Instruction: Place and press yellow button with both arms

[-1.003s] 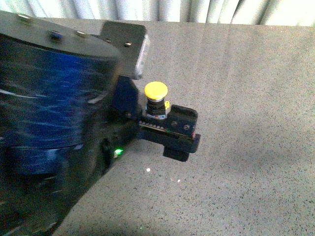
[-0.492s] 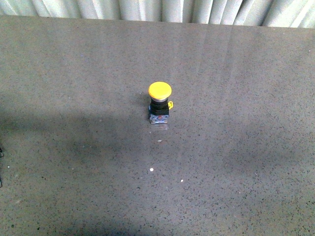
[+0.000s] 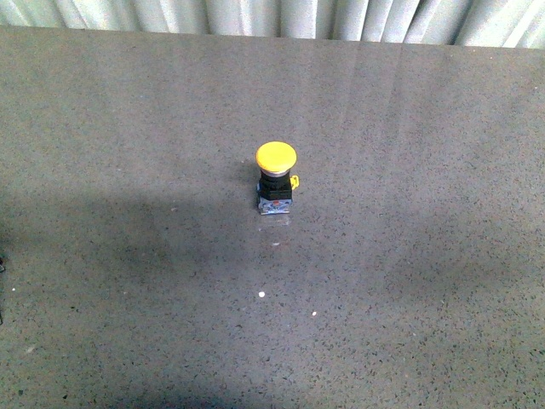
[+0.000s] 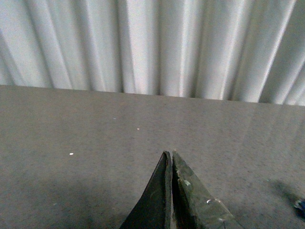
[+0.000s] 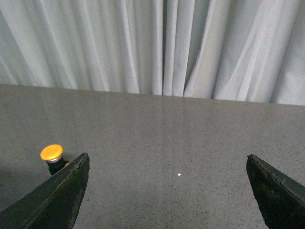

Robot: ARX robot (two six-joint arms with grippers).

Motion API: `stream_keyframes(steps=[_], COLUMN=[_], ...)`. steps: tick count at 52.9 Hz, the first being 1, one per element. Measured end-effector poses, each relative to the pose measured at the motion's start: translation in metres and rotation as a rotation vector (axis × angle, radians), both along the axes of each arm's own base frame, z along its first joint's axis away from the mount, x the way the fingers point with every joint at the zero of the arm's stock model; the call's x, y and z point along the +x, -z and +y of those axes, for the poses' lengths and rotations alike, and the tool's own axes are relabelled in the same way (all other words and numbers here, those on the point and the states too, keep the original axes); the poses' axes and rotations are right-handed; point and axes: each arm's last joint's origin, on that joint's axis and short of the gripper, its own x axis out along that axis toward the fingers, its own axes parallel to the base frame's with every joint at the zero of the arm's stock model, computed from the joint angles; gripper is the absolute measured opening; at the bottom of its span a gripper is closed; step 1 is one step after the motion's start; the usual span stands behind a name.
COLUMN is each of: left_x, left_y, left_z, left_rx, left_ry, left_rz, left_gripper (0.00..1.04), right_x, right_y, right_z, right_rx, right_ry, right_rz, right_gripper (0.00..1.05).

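The yellow button (image 3: 276,178) stands upright and alone in the middle of the grey speckled table (image 3: 426,256), yellow cap up, bluish-grey base on the surface. Neither arm shows in the front view. My left gripper (image 4: 170,154) is shut, its two dark fingers pressed together with nothing between them; the button's base just shows at the right edge of the left wrist view. My right gripper (image 5: 167,157) is open wide above bare table. In the right wrist view the yellow button (image 5: 52,156) stands beyond and outside one finger (image 5: 62,195), partly hidden by it.
A pale pleated curtain (image 3: 281,17) hangs along the table's far edge. A few small white specks (image 3: 261,295) lie on the table in front of the button. Part of the button's base shows at the edge of the left wrist view.
One second ago the left arm filled the front view, its gripper at the button. It has withdrawn out of that view, leaving the button standing free; little differs over the last half second.
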Motion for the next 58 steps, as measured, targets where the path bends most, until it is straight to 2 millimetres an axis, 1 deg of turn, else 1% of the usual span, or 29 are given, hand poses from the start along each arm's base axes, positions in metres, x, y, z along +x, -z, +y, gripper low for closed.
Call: stream_keyframes(steps=[22, 51, 55, 58], left_x=[-0.014, -0.027, -0.035, -0.037], left_y=[-0.004, -0.004, 0.001, 0.000], left_z=[0.002, 0.002, 0.002, 0.002], left_rx=[0.000, 0.000, 0.000, 0.001], left_ry=[-0.007, -0.007, -0.008, -0.008], left_rz=[-0.014, -0.015, 0.019, -0.001], left_gripper=[0.01, 0.01, 0.01, 0.01], right_x=[0.000, 0.000, 0.000, 0.000], right_y=[0.000, 0.000, 0.000, 0.000], right_z=[0.000, 0.000, 0.000, 0.000], right_rx=[0.000, 0.000, 0.000, 0.000], right_ry=[0.000, 0.000, 0.001, 0.000], right_rz=[0.000, 0.000, 0.000, 0.000], right_gripper=[0.96, 0.96, 0.96, 0.96])
